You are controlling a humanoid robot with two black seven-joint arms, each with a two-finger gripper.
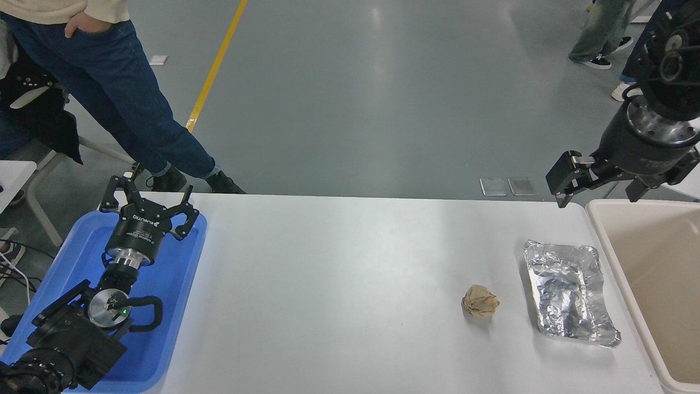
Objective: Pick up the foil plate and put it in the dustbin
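Foil plate (569, 293) flat on the white bench (339, 284), untouched, long side running alongside the dustbin (607, 257), just beside its rim. Crumpled brown paper ball (480, 301) near the plate, on the side away from the dustbin, not touching. Bare bench around the plate otherwise, nothing on top of it. Across the bench from the plate, blue tray (180, 306) at the bench end, with the left hand (146, 203) parked over it, fingers spread, holding nothing. Beyond the plate, right hand (596, 183) up in the air above the bench's far edge and the dustbin's far corner, fingers apart, empty. Farther back, grey floor, yellow line (216, 65), person in jeans (117, 87) standing past the tray.
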